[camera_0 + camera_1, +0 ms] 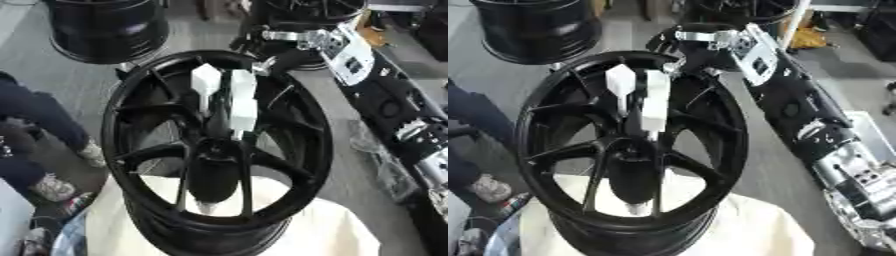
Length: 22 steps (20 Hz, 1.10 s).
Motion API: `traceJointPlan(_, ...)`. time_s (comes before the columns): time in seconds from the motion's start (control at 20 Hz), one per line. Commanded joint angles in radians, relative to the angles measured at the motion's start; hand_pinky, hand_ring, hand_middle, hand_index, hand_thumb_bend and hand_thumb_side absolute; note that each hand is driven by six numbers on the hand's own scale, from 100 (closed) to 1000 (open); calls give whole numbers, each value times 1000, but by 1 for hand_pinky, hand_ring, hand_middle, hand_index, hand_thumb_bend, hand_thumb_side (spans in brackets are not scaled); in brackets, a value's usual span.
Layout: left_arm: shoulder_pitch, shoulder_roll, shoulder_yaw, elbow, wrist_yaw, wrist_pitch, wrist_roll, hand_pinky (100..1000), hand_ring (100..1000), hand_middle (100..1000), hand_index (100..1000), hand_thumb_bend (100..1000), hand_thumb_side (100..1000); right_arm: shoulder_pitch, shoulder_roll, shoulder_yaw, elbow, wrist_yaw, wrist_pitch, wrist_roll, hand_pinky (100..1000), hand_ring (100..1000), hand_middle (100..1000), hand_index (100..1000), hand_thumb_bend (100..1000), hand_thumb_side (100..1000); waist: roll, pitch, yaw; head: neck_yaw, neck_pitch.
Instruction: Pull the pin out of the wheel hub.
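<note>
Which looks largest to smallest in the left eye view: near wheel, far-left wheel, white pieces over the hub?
1. Near wheel.
2. Far-left wheel, cropped and farther off, so its true size is unsure.
3. White pieces.

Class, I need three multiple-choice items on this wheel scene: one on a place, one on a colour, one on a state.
1. From where does the robot's arm reach toward the wheel?
A. lower left
B. lower right
C. bottom centre

2. What colour is the cloth under the wheel?
A. white
B. red
C. green

3. How is the wheel positioned?
A. hanging from a hook
B. split into halves
C. lying with its spokes facing up

Answers:
1 B: the right arm runs up from the lower right to the far rim of the wheel.
2 A: the cloth shows white below and through the spokes.
3 C: the spokes and centre face the downward-looking camera.
</note>
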Motion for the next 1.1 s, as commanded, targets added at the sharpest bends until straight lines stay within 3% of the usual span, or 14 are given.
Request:
traceJointPlan(0.05,-14,18,-4,-17,3,-2,-4,716,618,588,680,100,872,-25,-16,0,3,26,-273,248,862,869,856,931,100,673,5,-13,0,-3,-13)
traceJointPlan(0.6,-15,20,-2,-15,1,-3,-4,716,620,589,681,100,872,-20,-47,29,-27,-17,-308,248,860,862,850,932,100,716,4,-13,-8,1,-17)
traceJointPlan(1.1,-13,23,0,-17,-1,-1,-2,717,622,589,681,100,872,4,-114,136,-112,-70,-367,248,861,865,848,931,100,731,-1,-15,-19,10,-18)
